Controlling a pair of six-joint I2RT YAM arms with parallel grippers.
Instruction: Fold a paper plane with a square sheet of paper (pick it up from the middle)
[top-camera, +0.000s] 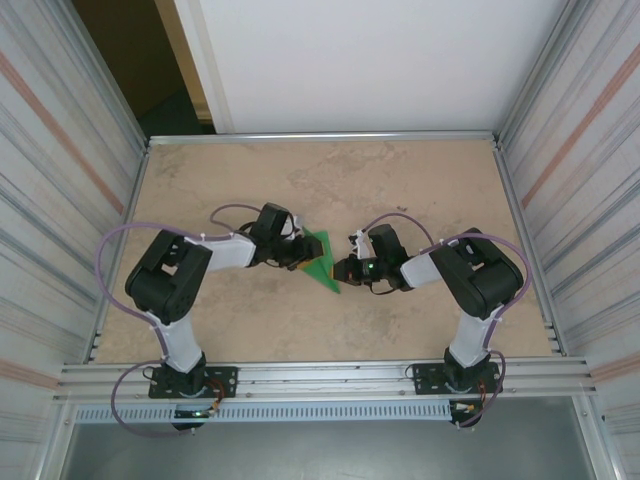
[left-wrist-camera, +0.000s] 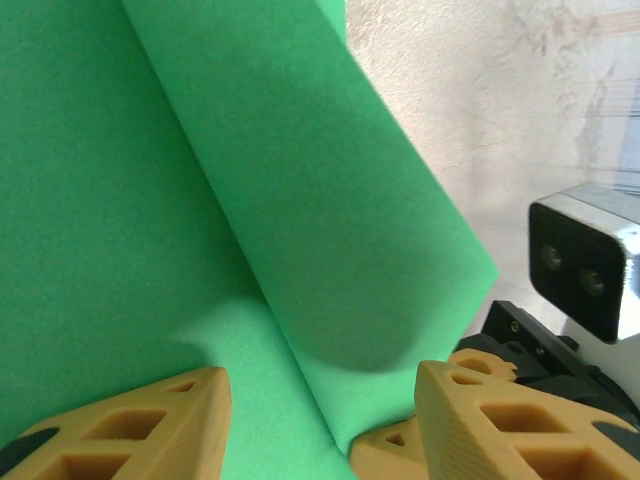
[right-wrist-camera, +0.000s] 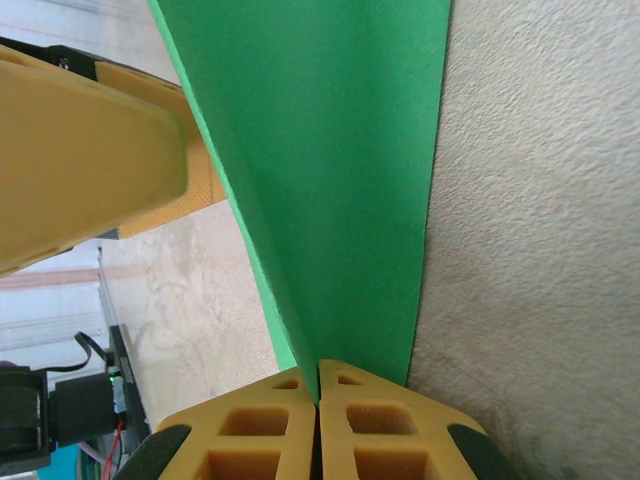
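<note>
Within the right claw (right-wrist-camera: 318, 388), the green paper (right-wrist-camera: 330, 180) ends unseen.

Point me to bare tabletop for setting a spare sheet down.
Free: the far strip of table between the back edge and the green paper, and the near strip between the left arm base and right arm base. Crowded: the centre, where the left gripper and right gripper meet on the paper.
</note>
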